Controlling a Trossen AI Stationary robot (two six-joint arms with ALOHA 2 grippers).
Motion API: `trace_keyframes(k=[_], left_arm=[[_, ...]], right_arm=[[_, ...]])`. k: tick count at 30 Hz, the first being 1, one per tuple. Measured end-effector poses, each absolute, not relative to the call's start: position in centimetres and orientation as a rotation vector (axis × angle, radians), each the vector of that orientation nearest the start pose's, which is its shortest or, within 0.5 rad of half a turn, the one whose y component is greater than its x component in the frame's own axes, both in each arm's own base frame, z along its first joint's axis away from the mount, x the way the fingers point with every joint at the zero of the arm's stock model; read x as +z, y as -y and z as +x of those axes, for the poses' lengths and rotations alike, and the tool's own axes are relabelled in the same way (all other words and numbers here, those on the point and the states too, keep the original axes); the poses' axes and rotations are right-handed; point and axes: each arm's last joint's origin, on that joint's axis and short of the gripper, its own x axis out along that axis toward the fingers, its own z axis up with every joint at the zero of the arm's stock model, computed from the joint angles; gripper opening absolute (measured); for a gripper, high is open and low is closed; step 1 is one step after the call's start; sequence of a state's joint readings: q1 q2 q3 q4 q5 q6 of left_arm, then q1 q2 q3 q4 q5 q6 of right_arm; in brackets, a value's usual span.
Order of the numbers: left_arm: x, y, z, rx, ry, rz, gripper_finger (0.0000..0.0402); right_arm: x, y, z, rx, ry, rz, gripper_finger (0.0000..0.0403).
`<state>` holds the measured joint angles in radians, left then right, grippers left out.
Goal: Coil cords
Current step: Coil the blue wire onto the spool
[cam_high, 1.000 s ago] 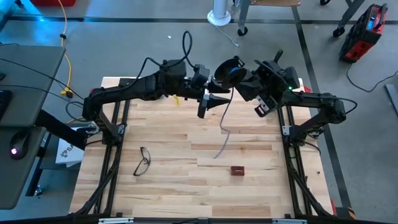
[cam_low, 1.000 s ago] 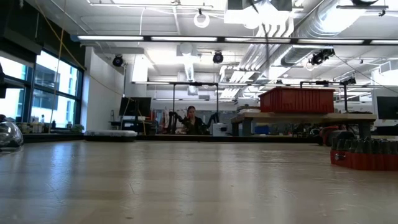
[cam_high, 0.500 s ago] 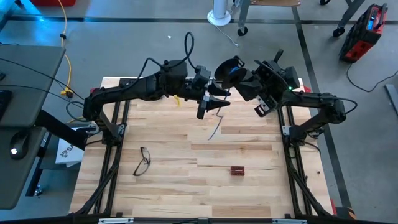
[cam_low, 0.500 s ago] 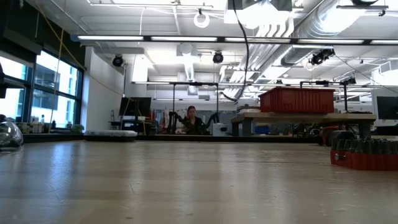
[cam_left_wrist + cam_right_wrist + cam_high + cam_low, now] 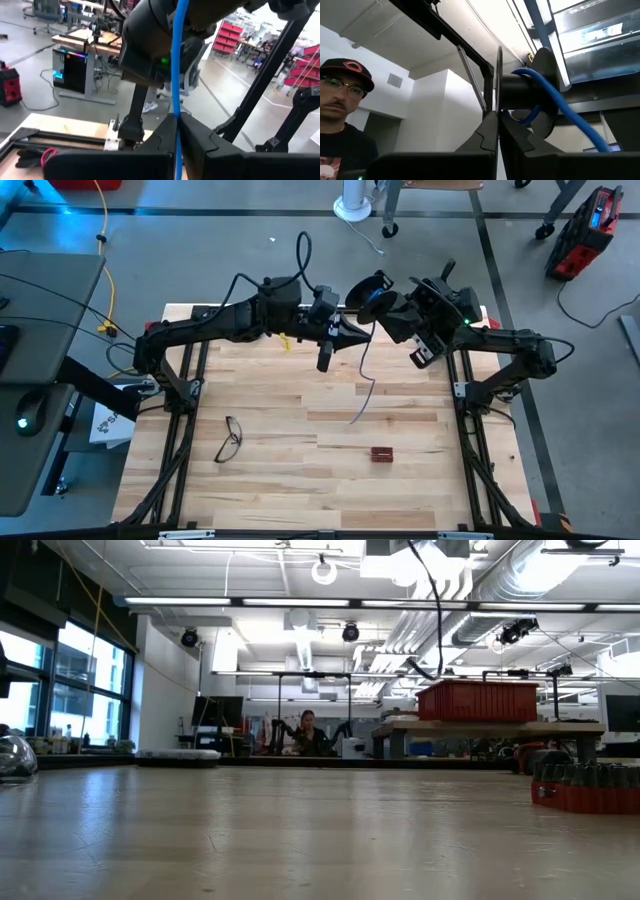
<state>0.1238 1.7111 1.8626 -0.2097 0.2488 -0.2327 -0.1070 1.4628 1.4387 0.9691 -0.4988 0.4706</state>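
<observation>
The cord is blue, partly wound on a black reel held up over the table's far middle by my right gripper, which is shut. From the reel a free length of cord hangs down; its tail ends above the table in the low view. My left gripper reaches in from the left just below the reel and is shut on this hanging length. My left gripper pinches the hanging blue cord between its two fingers, a short way below the reel. The fingers come level from the table's left and lie across the cord, which runs straight between them. My right gripper pinches the reel's thin black flange between its shut fingers. The reel is lifted clear of the table, blue cord wound on its drum.
A pair of eyeglasses lies near the table's left side and a small dark red block at the near middle. A person shows in the room in the right wrist view.
My left gripper has shut on the hanging cord just below the reel, staying in place. The cord's loose tail swung toward the left and far side, then back down toward the near side. The reel and my right gripper stayed where they were.
</observation>
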Motion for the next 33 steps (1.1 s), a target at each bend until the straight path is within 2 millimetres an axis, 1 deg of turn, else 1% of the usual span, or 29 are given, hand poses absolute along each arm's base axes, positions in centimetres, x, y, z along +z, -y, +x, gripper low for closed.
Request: trace_keyframes(k=[3,9,13,19,27,29,33], left_arm=[[45.59,-4.04,38.36,-0.122,-0.069,-0.249,0.0036],[45.41,-4.00,38.35,-0.125,-0.090,-0.276,0.0102],[45.42,-4.00,38.35,-0.126,-0.088,-0.263,0.0127],[45.14,-3.88,38.31,-0.158,-0.123,-0.280,0.0131],[44.98,-3.98,38.30,-0.132,-0.134,-0.253,0.0127],[44.90,-4.05,38.29,-0.110,-0.139,-0.247,0.0115],[44.83,-4.08,38.29,-0.097,-0.144,-0.231,0.0071]], right_arm=[[49.56,1.74,29.23,0.563,0.796,0.149,0.0000],[49.56,1.74,29.23,0.564,0.795,0.148,0.0000],[49.56,1.74,29.23,0.564,0.795,0.148,0.0000],[49.56,1.74,29.23,0.564,0.795,0.148,0.0000],[49.56,1.74,29.23,0.564,0.795,0.148,0.0000],[49.55,1.74,29.23,0.565,0.795,0.148,0.0000],[49.55,1.74,29.23,0.565,0.795,0.148,0.0000]])
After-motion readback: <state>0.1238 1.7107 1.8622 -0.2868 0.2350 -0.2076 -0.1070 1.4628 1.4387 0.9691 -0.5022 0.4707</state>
